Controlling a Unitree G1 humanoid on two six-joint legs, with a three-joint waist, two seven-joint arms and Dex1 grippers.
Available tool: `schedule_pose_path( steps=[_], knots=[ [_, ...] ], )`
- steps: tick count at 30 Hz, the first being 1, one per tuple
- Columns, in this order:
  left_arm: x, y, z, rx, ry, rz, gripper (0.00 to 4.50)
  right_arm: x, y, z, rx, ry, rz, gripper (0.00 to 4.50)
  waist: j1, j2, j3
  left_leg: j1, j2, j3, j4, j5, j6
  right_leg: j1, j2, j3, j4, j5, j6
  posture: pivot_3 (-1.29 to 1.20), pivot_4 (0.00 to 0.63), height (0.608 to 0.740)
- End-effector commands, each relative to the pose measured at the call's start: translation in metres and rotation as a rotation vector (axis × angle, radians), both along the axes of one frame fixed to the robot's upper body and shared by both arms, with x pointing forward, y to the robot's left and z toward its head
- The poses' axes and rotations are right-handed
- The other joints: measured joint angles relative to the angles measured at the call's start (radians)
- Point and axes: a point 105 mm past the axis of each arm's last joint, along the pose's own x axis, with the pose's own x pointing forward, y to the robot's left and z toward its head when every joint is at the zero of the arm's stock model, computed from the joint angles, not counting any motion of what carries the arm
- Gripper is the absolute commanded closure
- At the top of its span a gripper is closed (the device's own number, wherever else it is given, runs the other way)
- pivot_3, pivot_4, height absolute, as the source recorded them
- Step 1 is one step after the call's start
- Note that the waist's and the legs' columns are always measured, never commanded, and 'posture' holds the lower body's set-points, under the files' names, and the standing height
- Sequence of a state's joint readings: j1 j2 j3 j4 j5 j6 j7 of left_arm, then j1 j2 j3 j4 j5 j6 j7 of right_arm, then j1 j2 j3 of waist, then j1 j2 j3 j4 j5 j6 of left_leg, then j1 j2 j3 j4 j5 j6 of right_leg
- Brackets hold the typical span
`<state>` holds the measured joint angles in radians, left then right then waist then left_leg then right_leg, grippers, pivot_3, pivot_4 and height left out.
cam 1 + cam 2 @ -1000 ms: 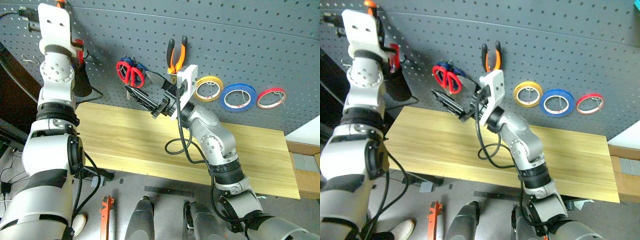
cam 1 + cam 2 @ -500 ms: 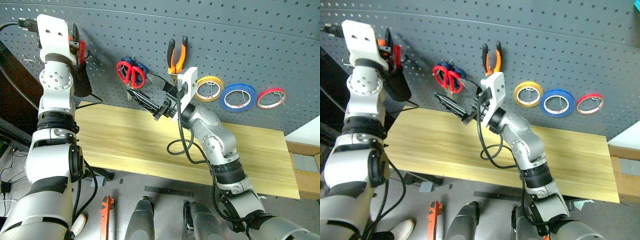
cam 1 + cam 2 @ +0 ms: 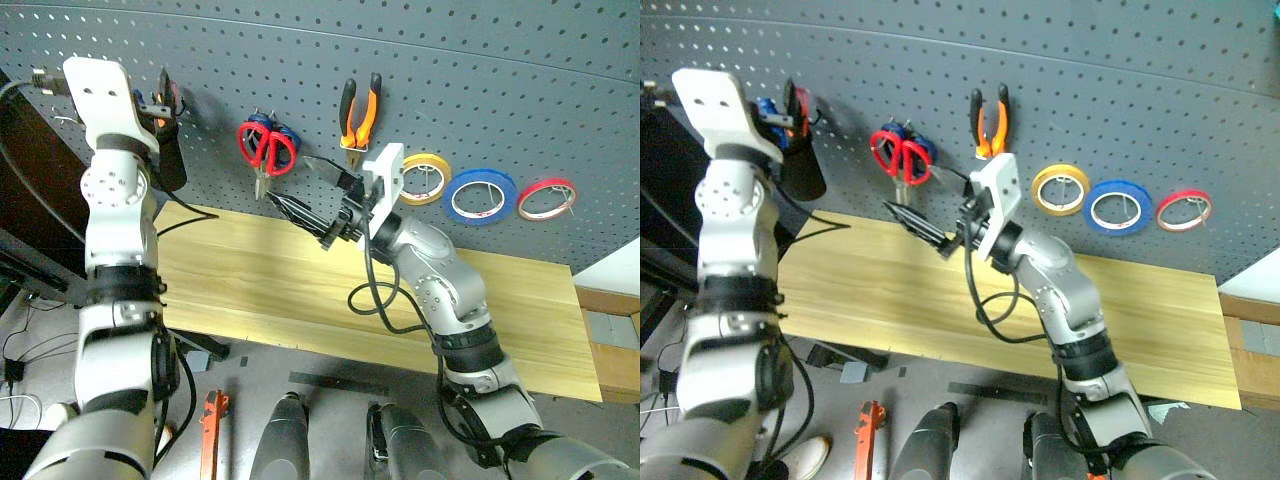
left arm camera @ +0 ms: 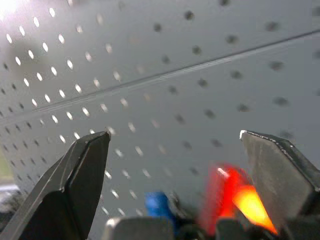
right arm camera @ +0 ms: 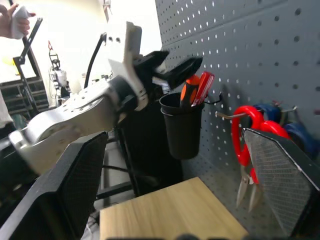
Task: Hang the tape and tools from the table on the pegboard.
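Looking down from the head view, the blue tape [image 3: 479, 195] hangs on the pegboard [image 3: 520, 80] at about 2 o'clock, past the red scissors [image 3: 267, 148] and pliers [image 3: 359, 108], above the bare table [image 3: 250, 280]. In the left wrist view the left gripper [image 4: 175, 150] is spread wide with nothing between its fingers, orange screwdriver [image 4: 247, 200] blurred at 5 o'clock. In the right wrist view the right gripper [image 5: 175, 165] is spread too, black cup [image 5: 182, 125] dead center.

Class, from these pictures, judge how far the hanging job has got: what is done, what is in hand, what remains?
Done: blue tape, red scissors, pliers hang on the pegboard; screwdriver stands in the black cup. In hand: nothing; both grippers open. Left: nothing visible on the table.
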<state>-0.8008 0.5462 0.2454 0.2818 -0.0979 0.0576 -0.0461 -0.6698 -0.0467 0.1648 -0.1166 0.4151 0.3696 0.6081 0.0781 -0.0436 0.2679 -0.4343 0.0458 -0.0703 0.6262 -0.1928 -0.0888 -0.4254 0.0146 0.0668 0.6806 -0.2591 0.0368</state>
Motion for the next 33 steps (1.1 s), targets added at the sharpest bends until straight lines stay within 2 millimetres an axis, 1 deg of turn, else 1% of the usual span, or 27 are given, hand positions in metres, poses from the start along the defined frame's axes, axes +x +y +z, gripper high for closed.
schedule_pose_path(
  steps=[1, 3, 4, 6, 7, 8, 9, 11, 13, 15, 17, 18, 19, 21, 22, 25, 27, 29, 33],
  knots=[
    [-0.038, -0.038, 0.012, -0.041, -0.029, -0.116, 0.03, -0.015, -0.011, 0.003, -0.016, -0.038, -0.007, 0.00, 0.001, 0.000, 0.000, 0.000, 0.000, 0.000, 0.000, 0.000, 0.000, 0.001, -0.001, 0.000, 0.000, 0.000, 0.000, 0.25, 0.174, 0.740],
    [-0.052, -0.067, -0.013, -0.127, 0.065, -0.226, 0.03, -0.019, -0.019, -0.004, -0.039, -0.030, -0.040, 0.00, 0.003, 0.000, -0.003, 0.000, 0.000, -0.001, 0.001, 0.000, 0.000, 0.002, -0.001, -0.001, -0.001, 0.000, 0.000, 0.26, 0.172, 0.740],
    [-0.061, -0.085, -0.031, -0.150, 0.130, -0.278, 0.03, -0.022, -0.024, -0.009, -0.049, -0.018, -0.060, 0.00, 0.004, -0.001, -0.005, 0.001, -0.001, -0.002, 0.001, 0.000, 0.000, 0.004, -0.002, -0.001, 0.000, 0.000, 0.000, 0.26, 0.171, 0.740],
    [-0.073, -0.109, -0.063, -0.187, 0.264, -0.337, 0.03, -0.024, -0.030, -0.017, -0.058, 0.011, -0.102, 0.00, 0.004, -0.001, -0.008, 0.001, -0.001, -0.003, 0.003, 0.000, 0.000, 0.005, -0.002, -0.001, 0.000, 0.000, 0.000, 0.26, 0.167, 0.740],
    [-0.076, -0.114, -0.073, -0.200, 0.310, -0.345, 0.03, -0.024, -0.032, -0.019, -0.059, 0.021, -0.116, 0.00, 0.003, -0.001, -0.010, 0.002, -0.001, -0.003, 0.003, 0.000, 0.000, 0.005, -0.002, -0.001, 0.000, 0.000, 0.000, 0.25, 0.165, 0.740],
    [-0.078, -0.122, -0.094, -0.231, 0.393, -0.354, 0.03, -0.022, -0.035, -0.025, -0.075, 0.035, -0.156, 0.00, 0.003, -0.001, -0.010, 0.003, -0.001, -0.003, 0.004, 0.000, 0.000, 0.006, -0.001, -0.001, 0.002, 0.000, 0.000, 0.25, 0.161, 0.740],
    [-0.080, -0.127, -0.109, -0.254, 0.446, -0.356, 0.03, -0.020, -0.039, -0.031, -0.094, 0.045, -0.197, 0.00, 0.002, -0.001, -0.011, 0.003, 0.000, -0.004, 0.004, 0.002, 0.000, 0.006, 0.000, -0.002, 0.002, 0.001, -0.001, 0.24, 0.156, 0.740],
    [-0.082, -0.134, -0.130, -0.281, 0.520, -0.366, 0.03, -0.013, -0.047, -0.043, -0.129, 0.078, -0.299, 0.00, 0.002, 0.003, -0.025, 0.004, 0.000, -0.005, 0.003, 0.004, 0.001, 0.006, 0.001, -0.002, 0.001, 0.001, -0.002, 0.23, 0.149, 0.740],
    [-0.079, -0.134, -0.145, -0.280, 0.567, -0.364, 0.03, -0.006, -0.058, -0.055, -0.142, 0.135, -0.393, 0.00, 0.001, 0.003, -0.032, 0.008, 0.000, -0.004, 0.003, 0.004, 0.002, 0.010, 0.001, -0.002, 0.001, 0.001, -0.002, 0.21, 0.139, 0.740],
    [-0.073, -0.134, -0.159, -0.317, 0.609, -0.382, 0.03, 0.001, -0.075, -0.071, -0.169, 0.196, -0.518, 0.00, -0.001, 0.005, -0.045, 0.010, 0.000, -0.004, 0.003, 0.005, 0.003, 0.012, 0.002, -0.002, 0.000, -0.001, 0.000, 0.20, 0.128, 0.740],
    [-0.065, -0.128, -0.174, -0.332, 0.646, -0.371, 0.03, 0.007, -0.095, -0.090, -0.192, 0.273, -0.652, 0.00, -0.002, 0.007, -0.056, 0.014, -0.001, -0.004, 0.003, 0.005, 0.004, 0.016, 0.002, -0.001, 0.000, -0.002, 0.000, 0.18, 0.118, 0.740],
    [-0.063, -0.125, -0.181, -0.336, 0.664, -0.361, 0.03, 0.007, -0.103, -0.097, -0.201, 0.300, -0.700, 0.00, -0.002, 0.007, -0.060, 0.016, -0.001, -0.003, 0.002, 0.005, 0.004, 0.018, 0.002, -0.001, -0.001, -0.002, 0.000, 0.18, 0.114, 0.740],
    [-0.061, -0.122, -0.187, -0.334, 0.678, -0.353, 0.03, 0.007, -0.110, -0.103, -0.209, 0.319, -0.739, 0.00, -0.002, 0.007, -0.066, 0.017, -0.001, -0.003, 0.002, 0.005, 0.004, 0.018, 0.002, 0.000, -0.001, -0.004, -0.003, 0.16, 0.104, 0.740],
    [-0.058, -0.120, -0.198, -0.319, 0.707, -0.360, 0.03, 0.006, -0.124, -0.117, -0.229, 0.382, -0.811, 0.00, -0.005, 0.006, -0.075, 0.017, -0.001, -0.002, 0.002, 0.005, 0.004, 0.019, 0.001, 0.001, -0.002, -0.004, -0.003, 0.15, 0.096, 0.740],
    [-0.057, -0.118, -0.202, -0.310, 0.717, -0.356, 0.03, 0.005, -0.131, -0.124, -0.229, 0.416, -0.848, 0.00, -0.007, 0.007, -0.076, 0.017, -0.001, -0.001, 0.002, 0.005, 0.004, 0.019, 0.001, 0.001, -0.002, -0.004, -0.003, 0.14, 0.081, 0.740],
    [-0.055, -0.109, -0.216, -0.303, 0.754, -0.340, 0.03, 0.001, -0.157, -0.145, -0.229, 0.512, -0.966, 0.00, -0.015, 0.007, -0.099, 0.017, -0.001, -0.001, 0.001, 0.005, 0.004, 0.018, 0.001, 0.002, -0.002, -0.003, -0.001, 0.13, 0.062, 0.740],
    [-0.053, -0.104, -0.221, -0.307, 0.762, -0.337, 0.03, -0.002, -0.165, -0.154, -0.244, 0.538, -0.996, 0.00, -0.024, 0.009, -0.112, 0.018, -0.001, -0.001, 0.000, 0.005, 0.004, 0.018, 0.001, 0.001, -0.002, -0.004, -0.001, 0.12, 0.052, 0.740],
    [-0.051, -0.101, -0.223, -0.304, 0.763, -0.339, 0.03, -0.003, -0.170, -0.159, -0.237, 0.560, -1.023, 0.00, -0.032, 0.010, -0.125, 0.018, -0.001, 0.000, 0.000, 0.004, 0.004, 0.018, 0.002, 0.002, -0.002, -0.004, -0.001, 0.11, 0.041, 0.740],
    [-0.051, -0.093, -0.232, -0.309, 0.777, -0.328, 0.03, -0.005, -0.170, -0.161, -0.230, 0.567, -1.022, 0.00, -0.055, 0.012, -0.151, 0.020, -0.001, 0.000, 0.000, 0.005, 0.004, 0.019, 0.002, 0.002, -0.001, -0.005, -0.002, 0.10, 0.012, 0.740]
  ],
)
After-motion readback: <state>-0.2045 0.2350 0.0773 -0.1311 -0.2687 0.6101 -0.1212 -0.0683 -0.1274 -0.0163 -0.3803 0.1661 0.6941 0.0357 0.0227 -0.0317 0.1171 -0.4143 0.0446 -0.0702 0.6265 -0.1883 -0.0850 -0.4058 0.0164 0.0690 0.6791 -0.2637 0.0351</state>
